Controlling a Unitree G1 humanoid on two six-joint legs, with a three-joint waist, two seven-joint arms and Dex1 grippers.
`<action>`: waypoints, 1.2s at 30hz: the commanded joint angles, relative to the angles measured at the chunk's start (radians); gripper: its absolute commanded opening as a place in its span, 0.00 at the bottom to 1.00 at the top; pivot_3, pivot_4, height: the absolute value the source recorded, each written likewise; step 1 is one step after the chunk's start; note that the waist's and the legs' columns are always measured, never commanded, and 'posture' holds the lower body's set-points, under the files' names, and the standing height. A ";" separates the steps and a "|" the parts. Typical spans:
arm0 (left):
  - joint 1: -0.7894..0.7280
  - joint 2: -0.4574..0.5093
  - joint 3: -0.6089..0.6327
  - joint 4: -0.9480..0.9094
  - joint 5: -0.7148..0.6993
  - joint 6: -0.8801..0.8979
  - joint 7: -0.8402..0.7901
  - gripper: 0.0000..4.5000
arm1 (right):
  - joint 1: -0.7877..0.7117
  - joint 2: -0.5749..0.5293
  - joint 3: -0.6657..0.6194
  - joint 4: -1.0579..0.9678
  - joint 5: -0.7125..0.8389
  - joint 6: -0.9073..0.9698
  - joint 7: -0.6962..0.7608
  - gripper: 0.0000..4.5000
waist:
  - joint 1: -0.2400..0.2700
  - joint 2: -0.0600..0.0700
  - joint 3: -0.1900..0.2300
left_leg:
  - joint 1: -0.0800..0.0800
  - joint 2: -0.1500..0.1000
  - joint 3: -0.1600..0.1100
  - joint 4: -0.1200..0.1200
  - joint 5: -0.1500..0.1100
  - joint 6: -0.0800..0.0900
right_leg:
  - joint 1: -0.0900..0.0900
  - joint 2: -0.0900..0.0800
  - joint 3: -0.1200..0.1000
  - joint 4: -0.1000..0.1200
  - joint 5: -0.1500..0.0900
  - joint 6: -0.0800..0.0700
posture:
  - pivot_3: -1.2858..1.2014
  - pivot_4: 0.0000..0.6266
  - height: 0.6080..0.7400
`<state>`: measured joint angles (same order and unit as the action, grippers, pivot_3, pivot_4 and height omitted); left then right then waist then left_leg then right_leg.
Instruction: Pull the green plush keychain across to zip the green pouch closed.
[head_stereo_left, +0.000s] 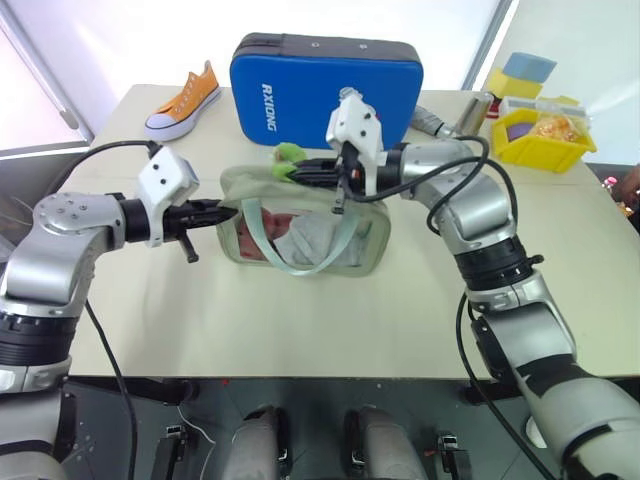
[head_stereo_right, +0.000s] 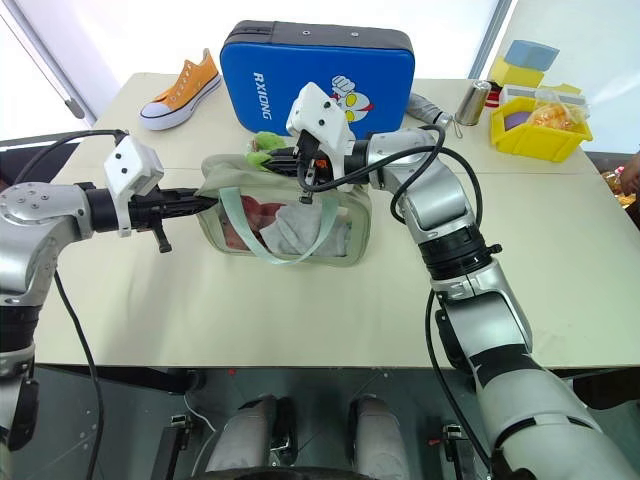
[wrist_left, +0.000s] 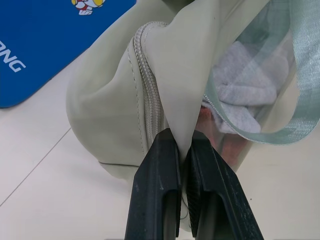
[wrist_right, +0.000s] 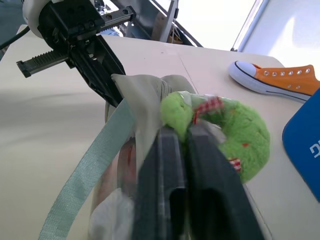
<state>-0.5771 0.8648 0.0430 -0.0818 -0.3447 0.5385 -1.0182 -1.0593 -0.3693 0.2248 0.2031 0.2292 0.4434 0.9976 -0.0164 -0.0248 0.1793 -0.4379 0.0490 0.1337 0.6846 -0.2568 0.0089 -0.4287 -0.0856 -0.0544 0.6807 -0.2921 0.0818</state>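
Note:
The pale green pouch (head_stereo_left: 310, 238) stands on the table's middle, its clear front window showing cloth inside and its strap (head_stereo_left: 345, 235) hanging down the front. My left gripper (head_stereo_left: 232, 212) is shut on the fabric at the pouch's left end, beside the zipper (wrist_left: 150, 100). The green plush keychain (wrist_right: 240, 135), fuzzy with red-checked bits, sits at the pouch's top near that left end. My right gripper (wrist_right: 181, 131) reaches in from the right along the pouch's top and is shut on the keychain's near edge.
Behind the pouch stands a large blue case (head_stereo_left: 320, 85). An orange sneaker (head_stereo_left: 183, 100) lies at the back left. A yellow bin (head_stereo_left: 543, 135) with small items and a metal cylinder (head_stereo_right: 472, 102) sit at the back right.

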 joint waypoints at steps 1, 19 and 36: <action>-0.018 0.001 0.014 -0.038 -0.004 -0.005 0.012 0.00 | -0.036 -0.025 -0.046 -0.045 0.014 0.001 0.004 0.01 | 0.002 0.000 0.000 | 0.000 0.000 0.000 0.000 0.000 0.000 | 0.000 0.000 0.000 0.000 0.000 0.000 | 0.52 0.24 1.00; 0.009 -0.007 0.005 -0.060 -0.019 0.012 0.029 0.00 | 0.306 -0.505 -0.175 -0.269 -0.237 0.068 -0.222 0.01 | 0.003 0.000 0.000 | -0.001 -0.001 0.000 0.000 0.000 0.000 | -0.001 -0.001 0.000 -0.001 0.000 0.000 | 0.52 0.24 1.00; 0.006 -0.016 -0.001 -0.068 -0.017 0.010 0.026 0.00 | 0.555 -0.150 -0.159 -0.369 -0.103 0.240 -0.374 0.01 | 0.003 0.000 0.000 | 0.001 -0.001 0.000 0.000 0.000 0.000 | 0.001 0.000 0.000 -0.001 0.000 0.000 | 0.52 0.24 1.00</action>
<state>-0.5636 0.8416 0.0261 -0.1266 -0.3606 0.5539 -0.9974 -0.5019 -0.5252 0.0589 -0.1243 0.1079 0.6733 0.6253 -0.0131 -0.0250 0.1790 -0.4371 0.0485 0.1335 0.6845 -0.2569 0.0090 -0.4274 -0.0860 -0.0546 0.6800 -0.2922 0.0819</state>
